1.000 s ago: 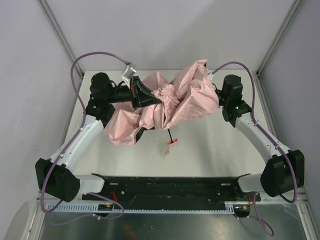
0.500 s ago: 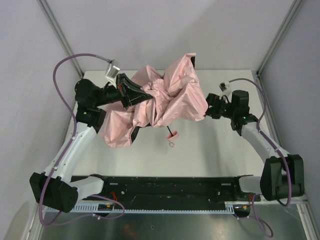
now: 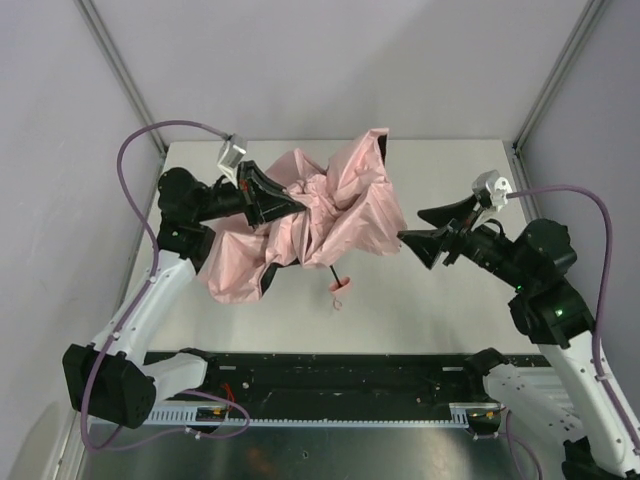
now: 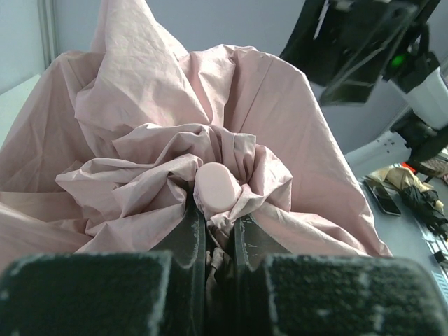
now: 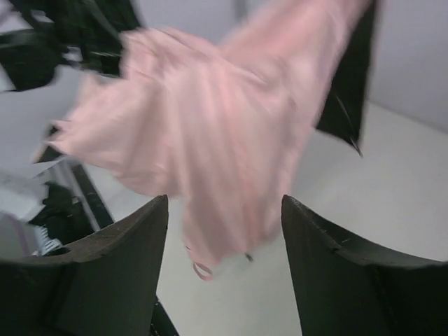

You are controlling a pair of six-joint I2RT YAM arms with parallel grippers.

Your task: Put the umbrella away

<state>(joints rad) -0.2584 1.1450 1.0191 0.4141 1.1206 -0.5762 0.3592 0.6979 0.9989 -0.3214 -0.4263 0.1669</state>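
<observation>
The pale pink umbrella (image 3: 330,205) hangs crumpled above the table, its thin black shaft and small pink handle with loop strap (image 3: 340,290) pointing down toward the table. My left gripper (image 3: 285,203) is shut on the bunched fabric at the canopy's top; the left wrist view shows the pink tip cap (image 4: 215,187) just beyond the fingers (image 4: 187,241). My right gripper (image 3: 428,228) is open and empty, apart from the umbrella on its left. The right wrist view shows the blurred umbrella (image 5: 210,133) ahead of it.
The white table (image 3: 440,300) ends at grey walls behind and at both sides. A black rail (image 3: 330,375) runs along the near edge between the arm bases. A dark folded item (image 4: 413,185) lies beyond the table in the left wrist view.
My right gripper has left the umbrella's right side, partly closed and drawn back to the right. My left gripper has stayed shut on the fabric and shifted slightly; the canopy has sagged left.
</observation>
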